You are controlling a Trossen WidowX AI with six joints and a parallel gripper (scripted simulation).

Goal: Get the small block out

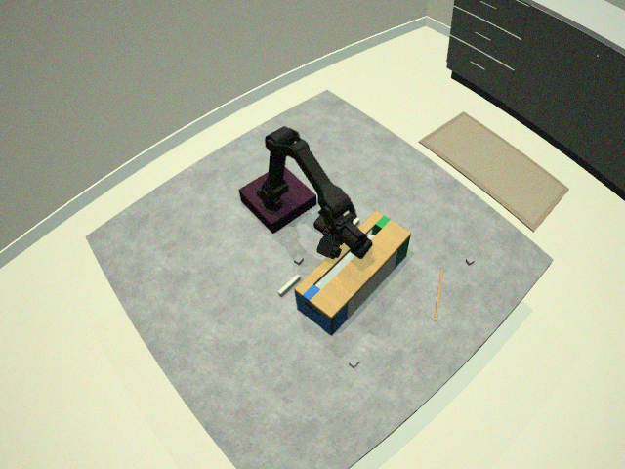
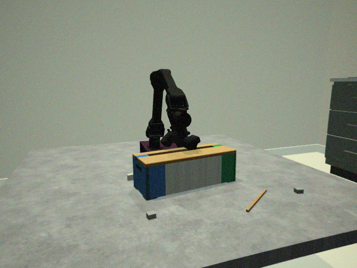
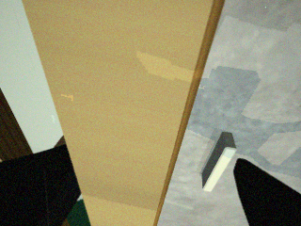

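Note:
The box (image 1: 364, 275) (image 2: 193, 176) (image 3: 122, 118) stands upright, with a wooden top, a long slot, a blue end (image 1: 321, 314) (image 2: 156, 180) and a green end (image 2: 228, 167). Its front looks plain grey, and the shelf cannot be made out. The small block is not visible in any view. My gripper (image 1: 345, 249) (image 2: 180, 144) (image 3: 168, 152) is open and empty, low at the middle of the box. Its fingers stand either side of the narrow top strip: one at the slot, apparently dipping in, the other off the robot-side edge. How deep the slot finger reaches is hidden.
White bars (image 1: 289, 284) (image 2: 130, 176) (image 3: 219, 169) lie on the table on the robot's side of the box. A thin wooden stick (image 1: 438, 295) (image 2: 256, 200) lies beyond the front. Small grey pieces (image 1: 469, 261) (image 2: 150, 215) lie around the box. The dark purple base (image 1: 300, 193) carries the arm.

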